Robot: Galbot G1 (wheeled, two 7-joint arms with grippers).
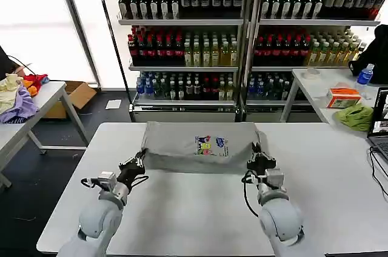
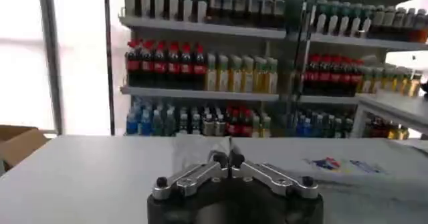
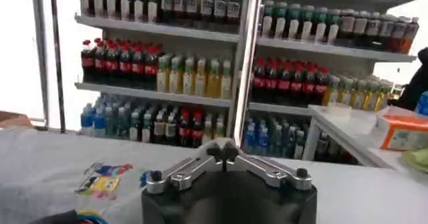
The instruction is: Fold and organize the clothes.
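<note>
A light grey shirt [image 1: 176, 143] lies folded into a wide rectangle on the white table [image 1: 194, 220], its small multicoloured print [image 1: 211, 145] facing up. My left gripper [image 1: 138, 163] is at the shirt's near left corner, shut on the cloth edge. At the near right corner my right gripper [image 1: 257, 159] pinches the cloth in the same way. In the left wrist view the gripper [image 2: 229, 157] has its tips together on a thin fold, with the shirt [image 2: 348, 172] spreading beyond. In the right wrist view grey cloth spreads to the left of the closed gripper [image 3: 221, 150], beside the print [image 3: 100, 178].
Shelves of bottles [image 1: 242, 33] stand behind the table. A side table on the left holds purple, yellow and red garments [image 1: 18, 96]. A table on the right carries a green cloth [image 1: 356, 116], an orange box [image 1: 343, 96] and a laptop [image 1: 381, 120]. Cables [image 1: 379, 169] lie at the table's right edge.
</note>
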